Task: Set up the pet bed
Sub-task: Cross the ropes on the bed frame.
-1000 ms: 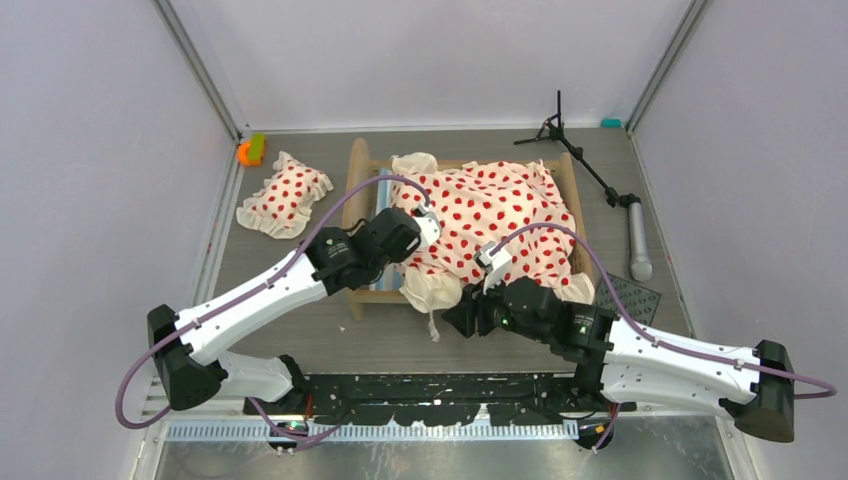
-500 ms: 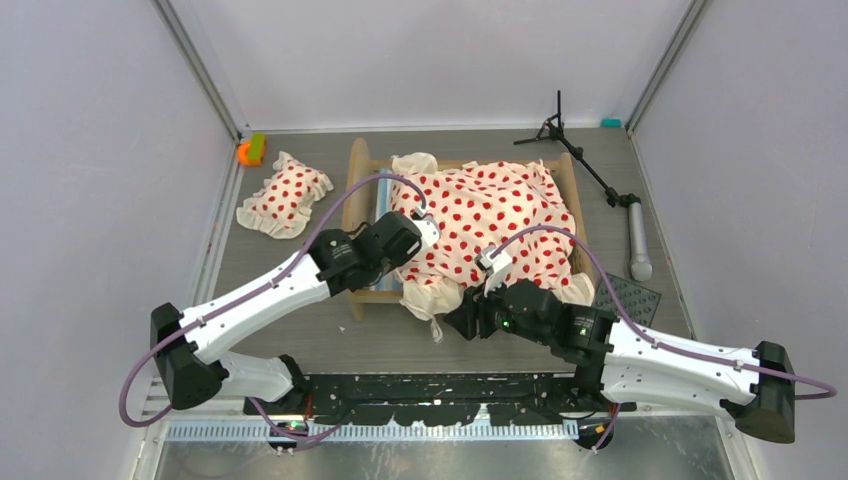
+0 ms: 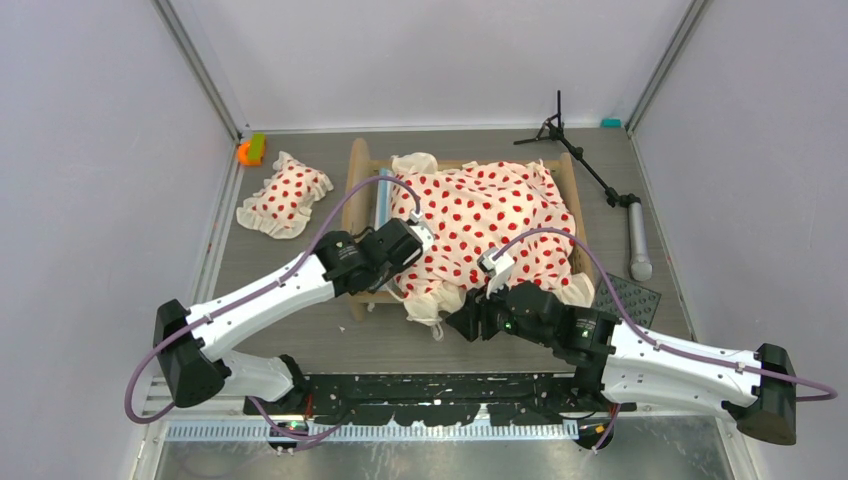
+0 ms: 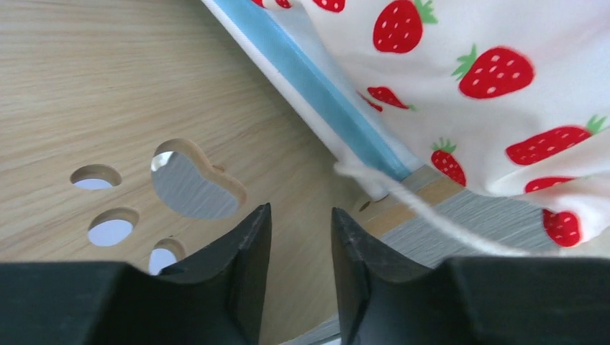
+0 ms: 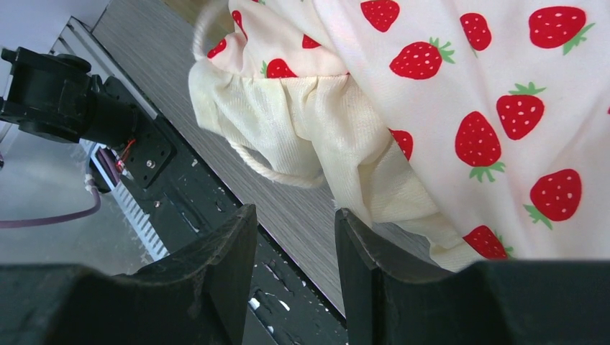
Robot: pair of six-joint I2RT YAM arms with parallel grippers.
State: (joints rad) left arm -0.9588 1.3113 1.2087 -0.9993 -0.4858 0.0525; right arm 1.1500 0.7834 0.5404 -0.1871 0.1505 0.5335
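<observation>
The pet bed (image 3: 357, 176) is a light-wood frame in mid-table, its striped mattress (image 3: 384, 203) showing at the left end. A cream blanket with red strawberries (image 3: 490, 215) lies over it, its ruffle hanging past the near rail. A matching pillow (image 3: 285, 196) rests on the table to the left. My left gripper (image 3: 413, 241) is open and empty at the near left corner; its wrist view shows the paw-print end board (image 4: 108, 108), mattress edge (image 4: 309, 75) and blanket (image 4: 496, 93) beyond the gripper (image 4: 298, 219). My right gripper (image 3: 462, 320) is open beside the blanket's ruffle (image 5: 288, 122), and nothing sits in the gripper (image 5: 295, 219).
A black tripod (image 3: 575, 150) with a grey handle (image 3: 638, 245) lies at the back right, and a dark studded mat (image 3: 628, 298) sits by the right wall. An orange and green toy (image 3: 250, 150) is at the back left corner. The black base rail (image 5: 180, 194) runs just below the right gripper.
The left gripper has opened and let go of the blanket, drawing back slightly toward the near side. The blanket's near left corner has sagged a little lower. The right arm has barely moved.
</observation>
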